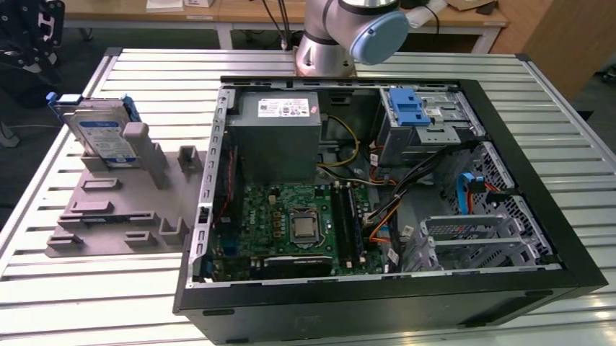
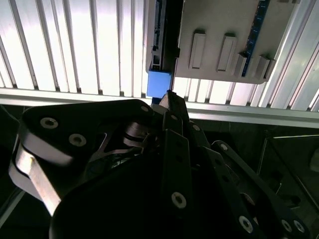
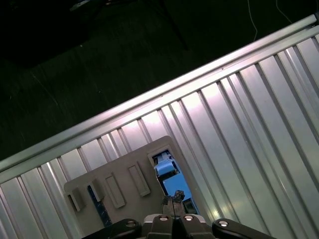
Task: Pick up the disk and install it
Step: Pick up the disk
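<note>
Your tool (image 3: 174,201) is closed up and empty, near the disk (image 1: 101,133) standing on edge in its grey holder (image 1: 106,216) on the counter (image 1: 77,288); brought in like that, it could ram the blue bracket (image 2: 159,82) instead of straddling it.

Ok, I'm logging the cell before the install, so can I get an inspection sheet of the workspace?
Surface: slatted metal table.
Job's things: disk standing upright in a grey holder; open case on the exterior view's right of the holder.
Clutter: memory stick in the grey holder; papers and odds and ends on the bench behind.
Grippers: gripper shut, holding nothing, close to the disk's blue end in both wrist views.
Cables: coloured wires inside the case.
Surroundings: wooden benches behind the table.
</note>
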